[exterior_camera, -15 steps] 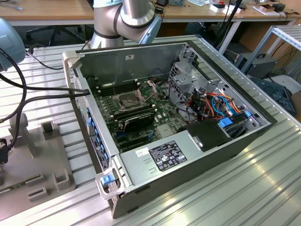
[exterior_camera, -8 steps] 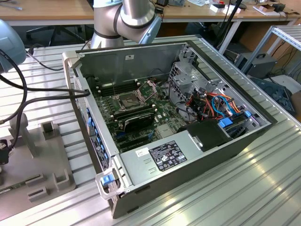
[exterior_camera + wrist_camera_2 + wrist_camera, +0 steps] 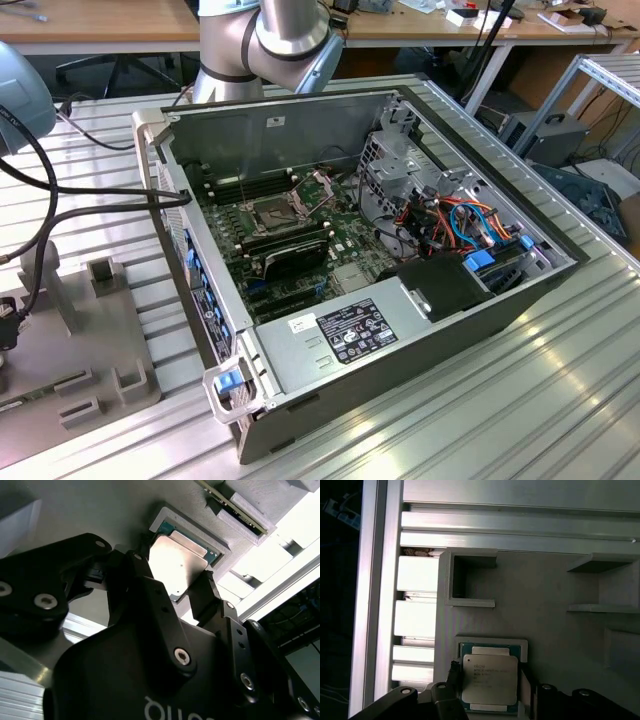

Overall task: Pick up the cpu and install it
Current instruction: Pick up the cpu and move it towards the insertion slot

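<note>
Arm: silver-grey jointed metal robot arm [image 3: 283,35], joint bent, at the top of the exterior view.
Gripper: black bolted metal gripper [image 3: 176,580] [image 3: 490,677], facing downward in both wrist views.

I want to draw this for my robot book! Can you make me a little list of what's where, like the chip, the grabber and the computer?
chip: pale square chip, lying flat in its holder
holder: sits on a grey plate
gripper: the gripper is right at the chip, one side of it on each side of the chip
computer case: open computer case, on the ribbed metal table
socket: dark square socket on the green board inside the case
arm: silver arm behind the case
job so far: chip not lifted yet
</note>
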{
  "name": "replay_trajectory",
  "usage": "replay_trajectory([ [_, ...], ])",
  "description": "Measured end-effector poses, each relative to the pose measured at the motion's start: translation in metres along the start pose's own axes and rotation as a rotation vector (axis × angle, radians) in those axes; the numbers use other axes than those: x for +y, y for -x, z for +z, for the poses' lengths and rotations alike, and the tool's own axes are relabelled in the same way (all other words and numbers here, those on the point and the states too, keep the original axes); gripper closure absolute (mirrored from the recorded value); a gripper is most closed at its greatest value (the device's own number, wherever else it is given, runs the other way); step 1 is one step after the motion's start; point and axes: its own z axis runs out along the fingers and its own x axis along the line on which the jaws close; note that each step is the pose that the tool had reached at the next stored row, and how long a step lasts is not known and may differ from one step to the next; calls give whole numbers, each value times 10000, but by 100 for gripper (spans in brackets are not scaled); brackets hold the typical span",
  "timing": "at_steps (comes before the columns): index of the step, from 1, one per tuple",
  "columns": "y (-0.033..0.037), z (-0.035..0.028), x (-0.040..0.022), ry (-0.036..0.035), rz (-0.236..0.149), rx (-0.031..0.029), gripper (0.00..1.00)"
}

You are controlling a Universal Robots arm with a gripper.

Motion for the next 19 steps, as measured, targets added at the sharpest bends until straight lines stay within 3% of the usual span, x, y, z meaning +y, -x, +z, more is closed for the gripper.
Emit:
replay_trajectory([
  [1, 0, 0, 0, 0, 0, 0, 45],
  [13, 0, 2, 0, 1, 5, -2, 45],
  [19, -2, -36, 2, 2, 7, -3, 45],
])
